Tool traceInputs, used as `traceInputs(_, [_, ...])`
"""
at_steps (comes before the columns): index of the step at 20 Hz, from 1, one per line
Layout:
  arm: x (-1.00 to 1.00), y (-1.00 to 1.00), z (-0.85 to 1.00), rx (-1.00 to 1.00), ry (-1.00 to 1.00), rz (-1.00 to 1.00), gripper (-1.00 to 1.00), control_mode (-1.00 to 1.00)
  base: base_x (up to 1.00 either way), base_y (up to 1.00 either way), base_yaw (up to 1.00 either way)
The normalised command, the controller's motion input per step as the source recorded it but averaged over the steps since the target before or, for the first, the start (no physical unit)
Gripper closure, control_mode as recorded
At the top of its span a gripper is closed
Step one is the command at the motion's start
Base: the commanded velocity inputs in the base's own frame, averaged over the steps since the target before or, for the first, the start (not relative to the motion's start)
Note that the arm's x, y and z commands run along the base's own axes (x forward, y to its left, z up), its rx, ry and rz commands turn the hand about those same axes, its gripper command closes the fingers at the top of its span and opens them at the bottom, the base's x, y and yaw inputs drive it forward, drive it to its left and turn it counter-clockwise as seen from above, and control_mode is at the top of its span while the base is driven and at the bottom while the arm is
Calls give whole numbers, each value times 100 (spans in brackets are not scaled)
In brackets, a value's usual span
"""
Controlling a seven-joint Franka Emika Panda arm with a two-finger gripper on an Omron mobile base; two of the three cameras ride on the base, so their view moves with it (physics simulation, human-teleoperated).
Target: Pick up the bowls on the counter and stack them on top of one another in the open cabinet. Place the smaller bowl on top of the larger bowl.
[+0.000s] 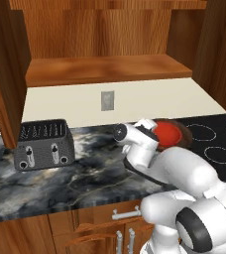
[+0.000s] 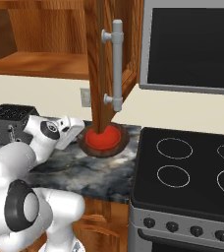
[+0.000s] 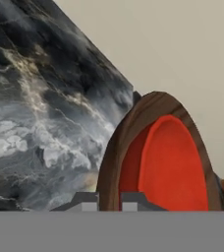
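hand view showed the hand point(image 3: 109, 201) with its two dark fingertips point(image 3: 87, 200) pressed close together on the near rim of the larger bowl point(image 3: 115, 147), one tip on each side of the wooden wall, so the hand pinched that rim. the smaller bowl point(image 3: 170, 167) sat nested inside the larger bowl, just beyond the fingertips, its glossy red hollow facing the camera. the larger bowl was a wide, shallow round form with dark brown wood grain; the smaller bowl was smooth, bright red and round. both were held above the tabletop point(image 3: 40, 113), a dark marble slab with pale grey and gold veins, below a plain cream wall.

left base view placed the hand point(image 1: 154, 138) at the left edge of the nested pair, smaller bowl point(image 1: 168, 133) within larger bowl point(image 1: 184, 135), above the tabletop point(image 1: 85, 173) beside a black stovetop point(image 1: 216, 136). a grey toaster point(image 1: 44, 144) stood well apart to the left. the cabinet point(image 1: 105, 67), of reddish-brown wood grain with a flat shelf board, hung above.

right base view showed a cabinet door point(image 2: 106, 64) with a metal handle point(image 2: 117, 64) in front of the bowls.
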Motion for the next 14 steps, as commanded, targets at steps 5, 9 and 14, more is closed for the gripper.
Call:
traceInputs(5, [-29, 15, 29, 0, 0, 14, 100, -100, 0, 0, 0])
traceInputs(9, [-39, 16, 23, 0, 0, 16, 100, -100, 0, 0, 0])
traceInputs(14, [-43, 15, 24, 0, 0, 18, 100, -100, 0, 0, 0])
